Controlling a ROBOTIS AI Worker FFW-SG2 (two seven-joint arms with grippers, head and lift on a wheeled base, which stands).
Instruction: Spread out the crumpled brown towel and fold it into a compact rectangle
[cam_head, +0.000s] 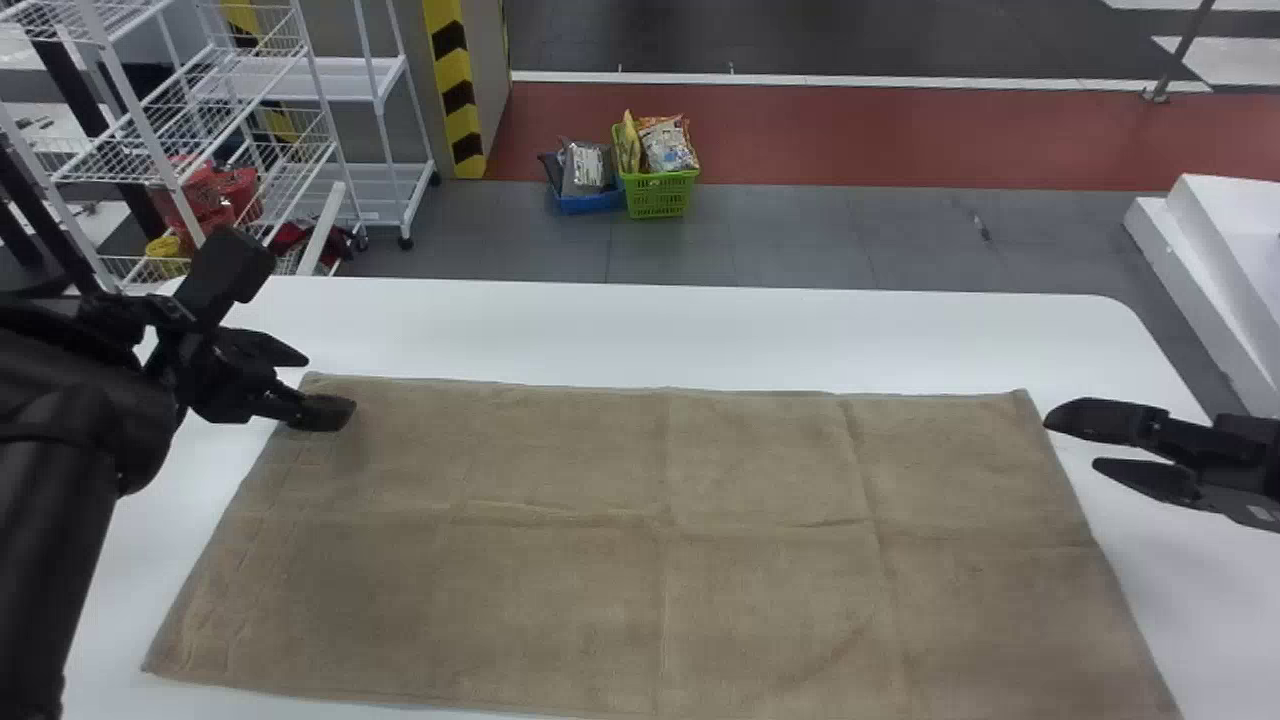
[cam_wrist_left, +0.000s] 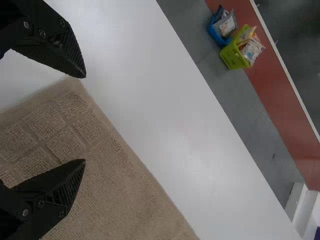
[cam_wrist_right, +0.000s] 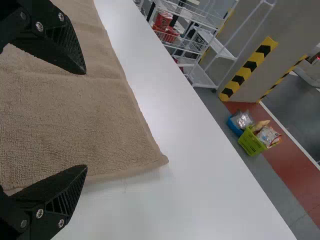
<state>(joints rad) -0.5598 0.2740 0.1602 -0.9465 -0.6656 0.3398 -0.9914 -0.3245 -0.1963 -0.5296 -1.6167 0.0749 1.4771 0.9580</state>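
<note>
A towel (cam_head: 560, 590) lies spread on a table (cam_head: 650, 335), between the left gripper (cam_head: 330, 387) at its far left corner and the right gripper (cam_head: 1072, 440) near its far right one. Behind, two adjoining baskets (cam_head: 657, 197) stand on the floor (cam_head: 800, 240), right of a wire shelving rack (cam_head: 120, 165).

The brown towel (cam_head: 560, 600) lies spread flat on the white table (cam_head: 700, 335), far corners at 10 and 2 o'clock. Shallow creases run 12-to-6 and 9-to-3 o'clock.

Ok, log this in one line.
towel: flat on table | left gripper: open near far left corner | right gripper: open near far right corner
</note>
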